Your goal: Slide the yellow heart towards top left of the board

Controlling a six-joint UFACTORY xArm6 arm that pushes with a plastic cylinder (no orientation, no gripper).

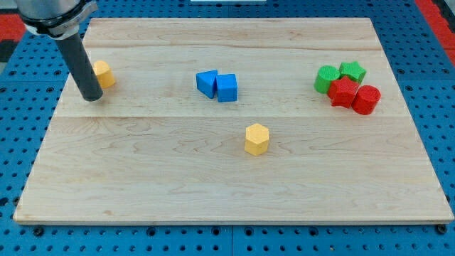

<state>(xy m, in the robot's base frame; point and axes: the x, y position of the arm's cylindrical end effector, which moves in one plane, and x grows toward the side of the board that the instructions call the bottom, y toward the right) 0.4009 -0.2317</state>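
My tip (92,97) rests on the light wooden desk (213,185) at its far left, touching the near-left side of the small yellow heart-shaped block (104,73), which lies just right and beyond it; I carry no claw, only this rod.

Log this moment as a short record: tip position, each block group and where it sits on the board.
tip: my tip at the view's left edge of the board, just left of the yellow heart
yellow heart: upper left, partly hidden by the rod
blue blocks: two, touching, top centre
yellow hexagon: alone, middle
green blocks: two, upper right
red blocks: two, against the green ones
board: wooden
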